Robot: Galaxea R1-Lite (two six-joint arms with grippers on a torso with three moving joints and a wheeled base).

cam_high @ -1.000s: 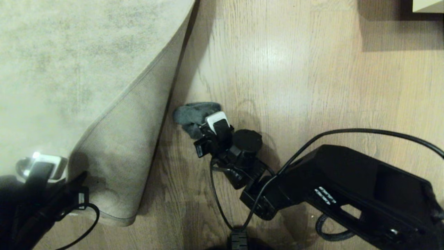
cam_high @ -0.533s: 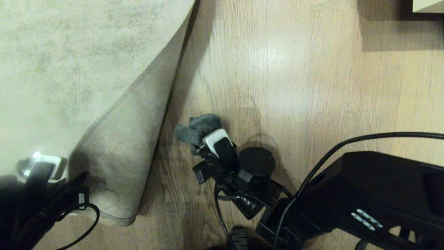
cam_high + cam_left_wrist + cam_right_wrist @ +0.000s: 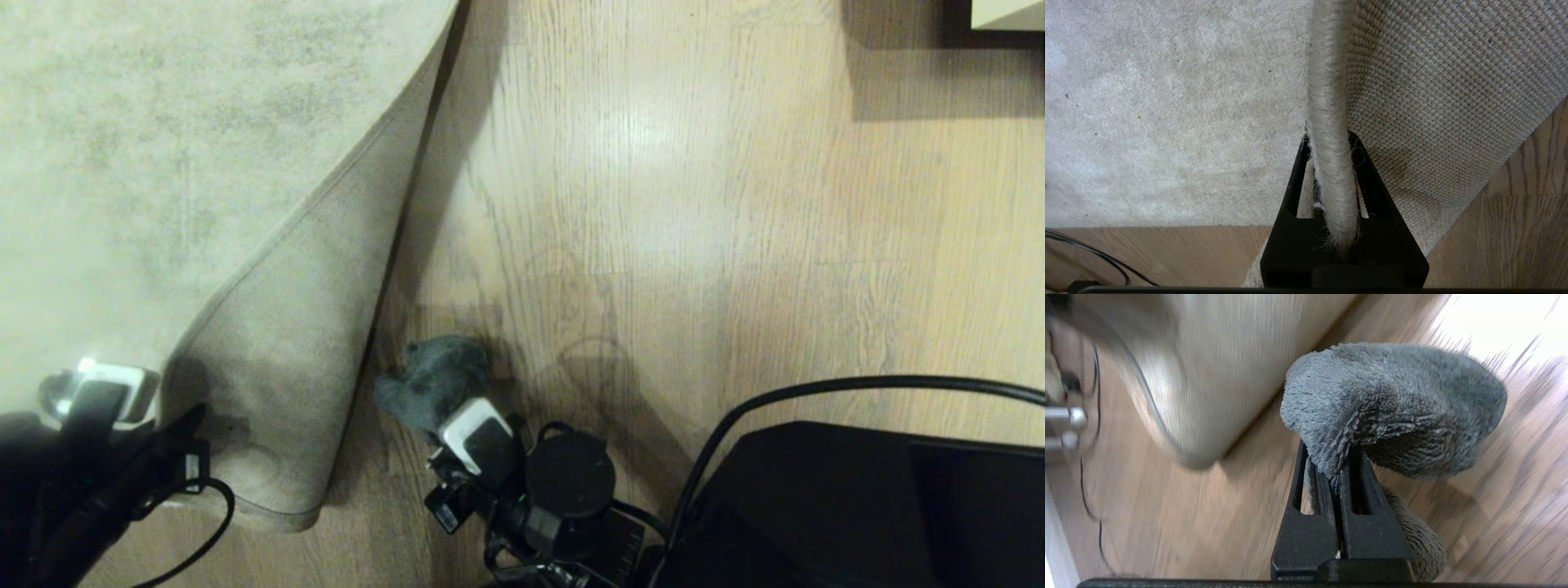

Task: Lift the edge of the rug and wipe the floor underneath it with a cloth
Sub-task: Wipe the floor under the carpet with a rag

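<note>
The rug (image 3: pixel 147 163) covers the far left, its near corner folded up, backing showing. The left claw (image 3: pixel 1329 163) pinches its bound edge. Above the floor (image 3: pixel 694 204) just right, the right claw (image 3: pixel 1336 473) clamps the cloth (image 3: pixel 433 380).

head view: looks steeply down from above onto the floor (image 3: pixel 735 204) and the folded-back rug (image 3: pixel 163 163). left wrist view: close behind its jaws, facing the rug's bound edge. right wrist view: low, close, facing the cloth (image 3: pixel 1392 404); all views share the rug's turned-up corner.
</note>
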